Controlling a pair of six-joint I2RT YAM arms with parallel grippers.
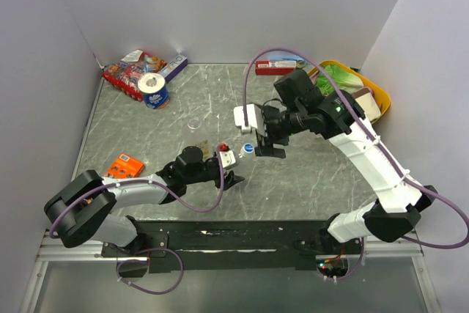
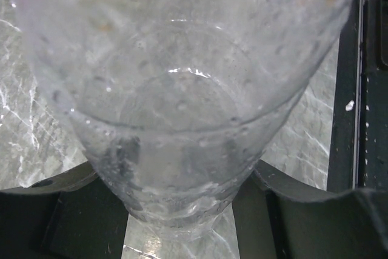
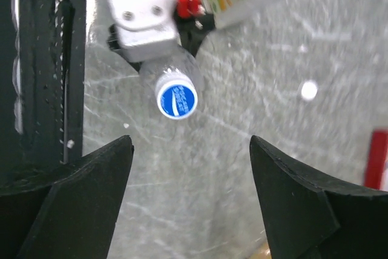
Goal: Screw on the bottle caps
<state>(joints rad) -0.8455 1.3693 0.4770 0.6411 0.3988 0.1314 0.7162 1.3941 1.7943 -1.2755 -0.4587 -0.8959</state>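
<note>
Left tool (image 2: 182, 210) nearest to me is clenched on a clear bottle (image 2: 182, 119), which carries a blue cap (image 3: 176, 100) on its neck over the table (image 3: 254, 113), and farther the right tool (image 3: 191, 198) hangs released, grasping nothing.

Bright, even overhead light leaves pale glare streaks and soft shadows on the grey marbled tabletop (image 1: 308, 181). The clear plastic bottle (image 2: 182, 125) is blurred and glinting, too close to the left wrist camera. In the right wrist view the blue round cap (image 3: 177, 100) is fairly sharp, while everything above it is smeared.
</note>
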